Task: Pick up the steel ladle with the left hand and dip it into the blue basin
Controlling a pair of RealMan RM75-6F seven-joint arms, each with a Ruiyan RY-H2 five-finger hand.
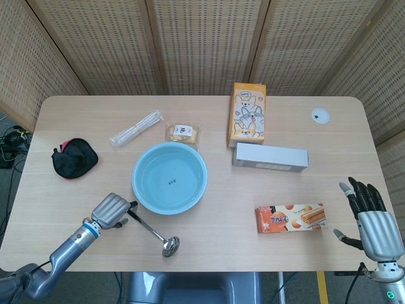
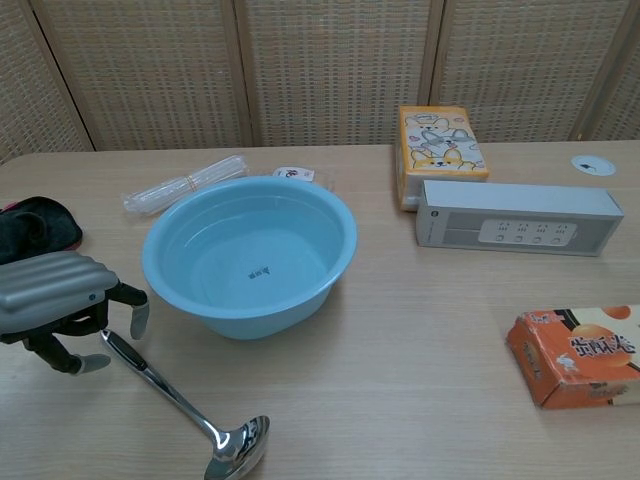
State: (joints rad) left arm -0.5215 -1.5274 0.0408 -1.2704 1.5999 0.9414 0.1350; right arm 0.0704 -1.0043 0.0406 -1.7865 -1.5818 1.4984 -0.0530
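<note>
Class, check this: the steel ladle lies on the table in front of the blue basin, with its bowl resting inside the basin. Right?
Not quite. The steel ladle does lie in front of the blue basin, but its bowl rests on the table, outside the basin, as the chest view shows.

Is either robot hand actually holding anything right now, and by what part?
Nothing yet. The left hand hovers at the ladle handle, fingers apart; the right hand is empty.
</note>
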